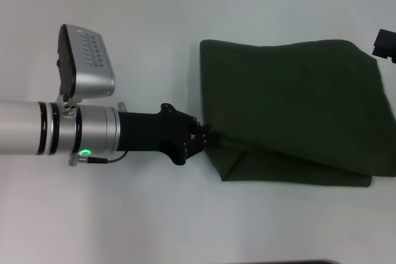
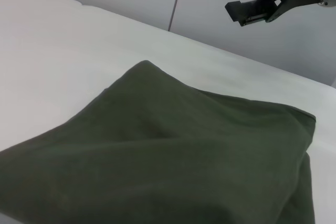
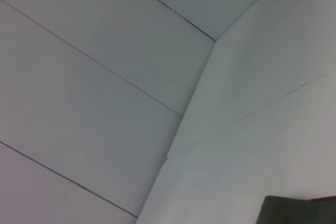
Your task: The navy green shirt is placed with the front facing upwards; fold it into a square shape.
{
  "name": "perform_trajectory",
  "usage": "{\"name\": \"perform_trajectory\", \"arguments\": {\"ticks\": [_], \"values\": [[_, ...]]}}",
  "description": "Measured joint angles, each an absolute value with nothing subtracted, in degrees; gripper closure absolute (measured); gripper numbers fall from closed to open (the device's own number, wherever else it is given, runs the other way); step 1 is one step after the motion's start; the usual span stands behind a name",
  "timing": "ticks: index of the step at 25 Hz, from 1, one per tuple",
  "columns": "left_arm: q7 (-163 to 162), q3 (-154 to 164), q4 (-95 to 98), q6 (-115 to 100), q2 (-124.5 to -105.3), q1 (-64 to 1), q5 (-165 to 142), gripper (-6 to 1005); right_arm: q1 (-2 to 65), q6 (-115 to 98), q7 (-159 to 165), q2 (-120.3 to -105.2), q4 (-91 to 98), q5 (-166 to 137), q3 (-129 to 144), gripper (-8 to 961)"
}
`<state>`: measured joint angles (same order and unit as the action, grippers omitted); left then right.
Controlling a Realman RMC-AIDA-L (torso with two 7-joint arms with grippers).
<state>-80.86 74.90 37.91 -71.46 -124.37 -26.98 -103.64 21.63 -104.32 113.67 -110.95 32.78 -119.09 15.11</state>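
The navy green shirt (image 1: 291,106) lies folded on the white table (image 1: 185,4), soft and limp. The left gripper (image 1: 203,137) pinches its near-left corner; layered edges look the best hold. The right gripper (image 1: 385,44) hangs at the far-right edge, fingers unclear.

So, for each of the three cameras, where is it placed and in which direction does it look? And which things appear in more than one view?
Head view: from the robot's head, looking down on the white table and the folded navy green shirt; the left gripper pinches the shirt's left edge; the right gripper shows at the right edge.
Left wrist view: looks across the shirt toward the right gripper, raised above the table.
Right wrist view: faces mostly the wall; only a shirt corner shows, no arm.
Shared: the shirt, in all three.
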Motion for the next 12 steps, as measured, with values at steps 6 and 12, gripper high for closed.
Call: {"name": "perform_trajectory", "arguments": {"ticks": [6,12], "values": [[-80.80,73.77,38.15,-70.23,-124.29,-26.74,-103.76,918,21.84,-103.80,113.64,-111.14,32.78,-119.11,15.22,202],[-79.89,71.71,37.99,-69.72,-124.16,-26.48,-103.77,918,22.50,-103.40,113.54,-111.51,32.78,-119.43,15.52,205]]}}
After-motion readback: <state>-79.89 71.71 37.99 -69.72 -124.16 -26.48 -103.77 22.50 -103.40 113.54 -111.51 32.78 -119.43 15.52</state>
